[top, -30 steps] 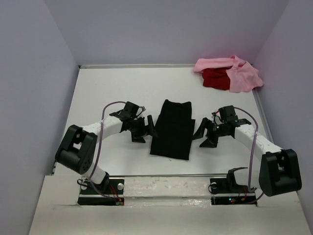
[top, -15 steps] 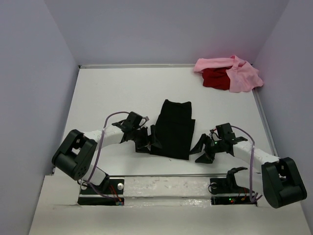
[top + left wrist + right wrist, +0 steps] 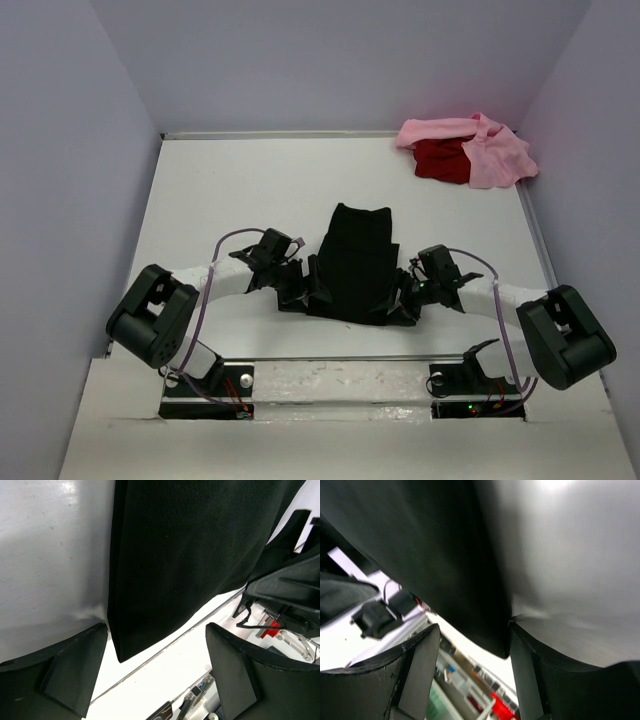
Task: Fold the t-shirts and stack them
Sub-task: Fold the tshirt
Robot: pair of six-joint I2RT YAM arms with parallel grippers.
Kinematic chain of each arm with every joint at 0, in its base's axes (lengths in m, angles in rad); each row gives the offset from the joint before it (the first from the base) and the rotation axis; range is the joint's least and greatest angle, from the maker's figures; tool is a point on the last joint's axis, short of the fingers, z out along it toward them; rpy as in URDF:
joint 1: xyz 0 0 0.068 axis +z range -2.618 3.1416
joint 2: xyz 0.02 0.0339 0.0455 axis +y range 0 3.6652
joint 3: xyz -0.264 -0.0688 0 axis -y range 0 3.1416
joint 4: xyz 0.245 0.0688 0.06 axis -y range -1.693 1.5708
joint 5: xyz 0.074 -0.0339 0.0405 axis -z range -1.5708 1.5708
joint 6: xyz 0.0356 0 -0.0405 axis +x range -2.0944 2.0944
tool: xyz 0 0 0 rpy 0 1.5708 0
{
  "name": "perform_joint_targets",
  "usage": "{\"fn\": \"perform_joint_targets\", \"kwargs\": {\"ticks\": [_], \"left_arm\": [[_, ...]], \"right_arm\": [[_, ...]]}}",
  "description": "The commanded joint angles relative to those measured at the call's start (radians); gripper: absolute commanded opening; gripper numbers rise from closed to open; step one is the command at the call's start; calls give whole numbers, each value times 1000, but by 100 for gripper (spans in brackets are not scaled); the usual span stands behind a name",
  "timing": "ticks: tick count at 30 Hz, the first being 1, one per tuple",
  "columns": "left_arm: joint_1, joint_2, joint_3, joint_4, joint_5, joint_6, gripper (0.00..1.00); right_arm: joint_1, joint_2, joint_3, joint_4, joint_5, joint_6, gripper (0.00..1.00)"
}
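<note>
Black t-shirt (image 3: 352, 262) lies folded narrow on the table (image 3: 220, 190), each near corner between the spread fingers of the left gripper (image 3: 156, 627) and right gripper (image 3: 472, 626).

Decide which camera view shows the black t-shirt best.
The top external view: only it shows the whole black t-shirt, folded long and narrow. The left wrist view shows just its near left corner; the right wrist view, blurred, just its near right corner.
</note>
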Motion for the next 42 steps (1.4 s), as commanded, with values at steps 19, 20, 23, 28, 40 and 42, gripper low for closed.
{"fn": "perform_joint_targets", "kwargs": {"ticks": [19,20,23,28,40,42], "left_arm": [[-5,46,8,5,-2,40,25],[-4,47,8,5,0,40,25],[-5,47,6,8,1,40,25],[-5,53,2,19,4,37,25],[-5,41,-12,22,18,29,23],[-5,18,-17,11,26,25,23]], "right_arm": [[5,-11,97,-135,96,-71,59],[5,-8,94,-144,96,-80,61],[14,-9,81,-148,96,-82,63],[25,24,61,-76,88,-59,51],[69,74,107,-124,87,-49,8],[69,46,126,-199,85,-63,8]]}}
